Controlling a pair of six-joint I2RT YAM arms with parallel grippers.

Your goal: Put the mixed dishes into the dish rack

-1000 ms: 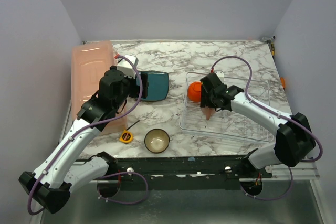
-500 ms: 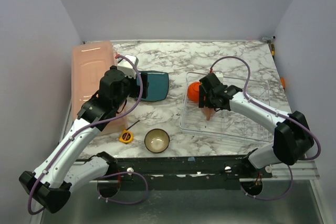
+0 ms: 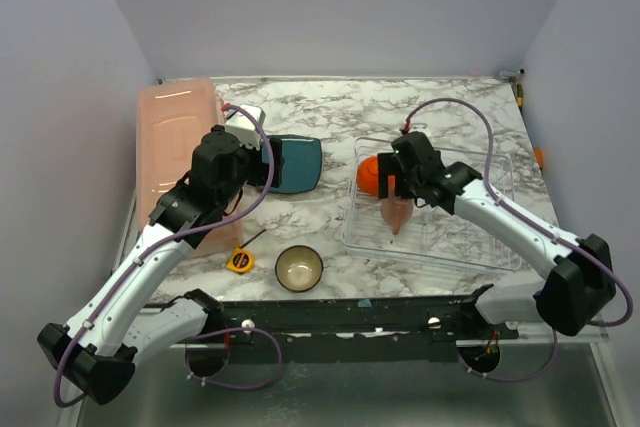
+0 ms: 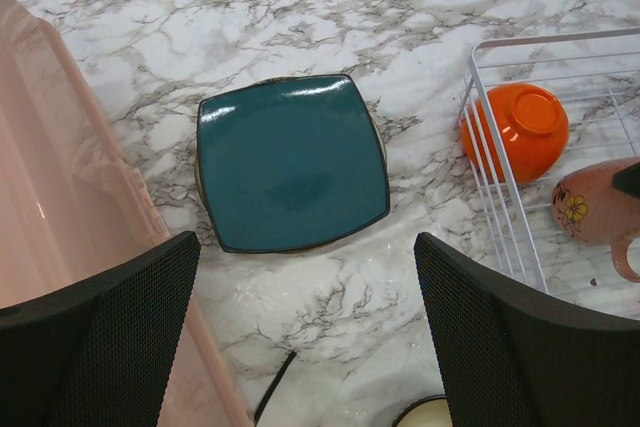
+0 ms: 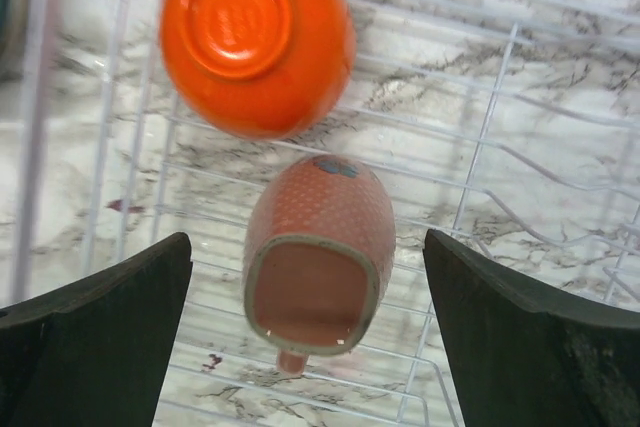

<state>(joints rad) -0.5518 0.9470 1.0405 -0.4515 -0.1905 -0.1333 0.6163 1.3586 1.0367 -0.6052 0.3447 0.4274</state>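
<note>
The dish rack [image 3: 470, 232] holds the orange bowl [image 3: 370, 174] upside down at its left end. The pinkish-tan mug [image 3: 396, 213] lies on its side beside it. My right gripper [image 3: 401, 192] hangs open over the mug. In the right wrist view the mug [image 5: 320, 247] lies between the wide fingers of that gripper [image 5: 307, 237], touching neither. The teal plate [image 3: 296, 163] lies flat on the marble left of the rack. My left gripper [image 3: 266, 162] is open above its left edge. The brown bowl [image 3: 299, 268] sits at the table's front.
A long salmon tub [image 3: 175, 147] runs along the left edge, close beside my left arm. A yellow tape measure [image 3: 239, 260] and a thin black stick [image 3: 255, 237] lie near the brown bowl. Walls close in the back and both sides.
My right gripper has opened wide and drawn back a little from the mug, which now lies free on the rack's wires. The left arm has not moved.
</note>
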